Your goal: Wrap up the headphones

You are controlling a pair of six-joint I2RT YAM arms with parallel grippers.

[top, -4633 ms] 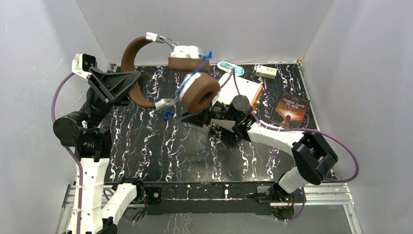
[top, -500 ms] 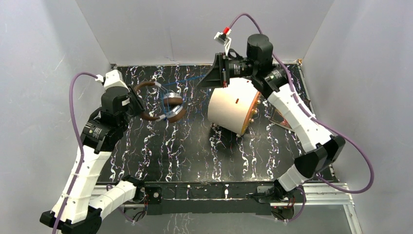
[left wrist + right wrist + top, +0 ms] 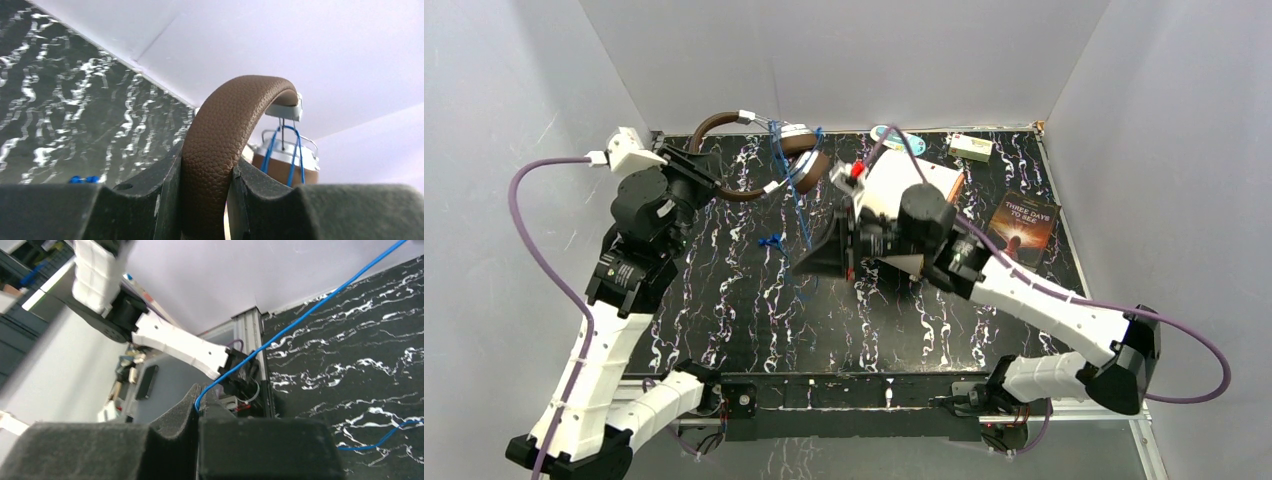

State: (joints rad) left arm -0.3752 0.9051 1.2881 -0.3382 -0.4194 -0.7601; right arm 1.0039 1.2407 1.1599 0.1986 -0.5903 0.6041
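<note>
While the left hand (image 3: 207,172) clamps the brown headband (image 3: 220,130), holding the headphones (image 3: 808,166) up over the far left of the table (image 3: 724,310), the right hand (image 3: 196,407) pinches their blue cable (image 3: 796,205) lower, toward the near right; the strand between the 2 hands looks taut, running diagonally.

Headphones (image 3: 807,168) raised, up left of the cream cylinder (image 3: 889,182). Brown padded headband (image 3: 225,130) clamped in my left gripper (image 3: 206,200); silver-backed cups (image 3: 285,160) hang together beyond it. Thin blue cable (image 3: 310,313) loops over the cups and runs taut into my right gripper (image 3: 196,412), pinched.
</note>
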